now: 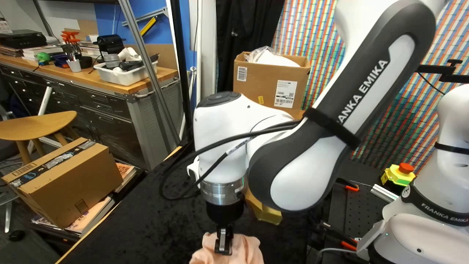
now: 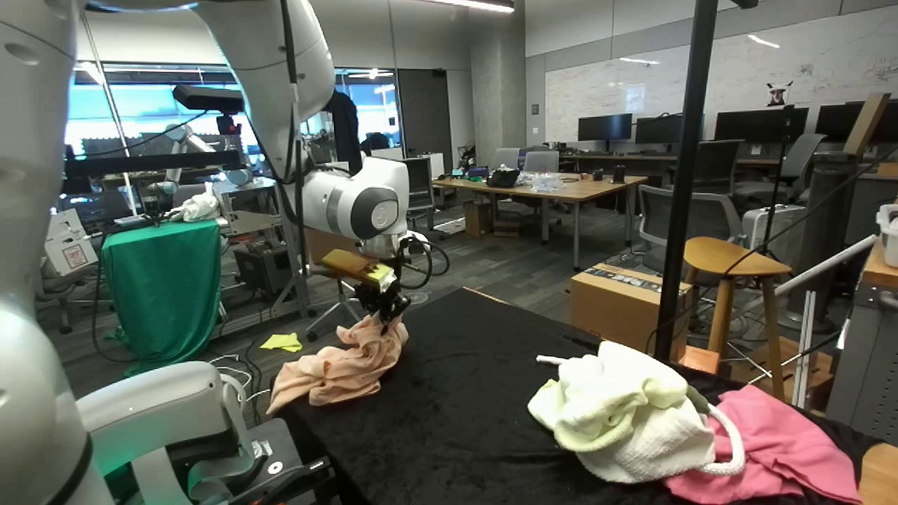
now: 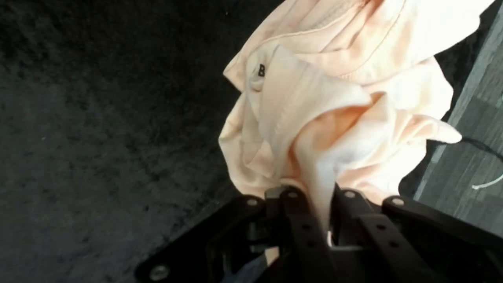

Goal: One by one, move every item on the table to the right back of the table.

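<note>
Wrist view: the jaws are clamped on a pinched fold of the peach garment (image 3: 334, 92), whose fabric runs in between them; a small black letter B (image 3: 261, 70) shows on it. In an exterior view the garment lies bunched along the edge of the black-draped counter (image 2: 463, 414). Well apart from it on the counter, a pale cream-green cloth bundle (image 2: 631, 414) with a thick white cord (image 2: 734, 445) lies partly over a pink cloth (image 2: 786, 442).

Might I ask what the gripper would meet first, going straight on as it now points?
Pointing down and shut on the peach cloth, the gripper would likely meet more of that cloth first, then the black tabletop; depth is unclear.
</note>
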You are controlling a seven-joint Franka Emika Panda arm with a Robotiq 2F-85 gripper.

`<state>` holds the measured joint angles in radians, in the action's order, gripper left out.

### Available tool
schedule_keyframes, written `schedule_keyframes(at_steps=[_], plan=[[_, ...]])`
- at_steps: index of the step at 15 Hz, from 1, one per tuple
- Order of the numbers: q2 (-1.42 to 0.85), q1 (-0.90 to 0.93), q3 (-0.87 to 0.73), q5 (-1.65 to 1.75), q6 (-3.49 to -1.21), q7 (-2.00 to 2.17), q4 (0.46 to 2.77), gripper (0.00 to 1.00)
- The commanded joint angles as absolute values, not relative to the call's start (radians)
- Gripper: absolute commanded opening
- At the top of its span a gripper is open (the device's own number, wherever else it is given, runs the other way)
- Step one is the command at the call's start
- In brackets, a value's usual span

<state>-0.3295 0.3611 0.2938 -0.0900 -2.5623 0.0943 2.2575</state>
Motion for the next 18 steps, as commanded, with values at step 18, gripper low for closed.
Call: schedule_keyframes(at_steps=[18], plan=[[0.081,0.031,0.083,0.076,-2.735,0.613,2.319,0.13]])
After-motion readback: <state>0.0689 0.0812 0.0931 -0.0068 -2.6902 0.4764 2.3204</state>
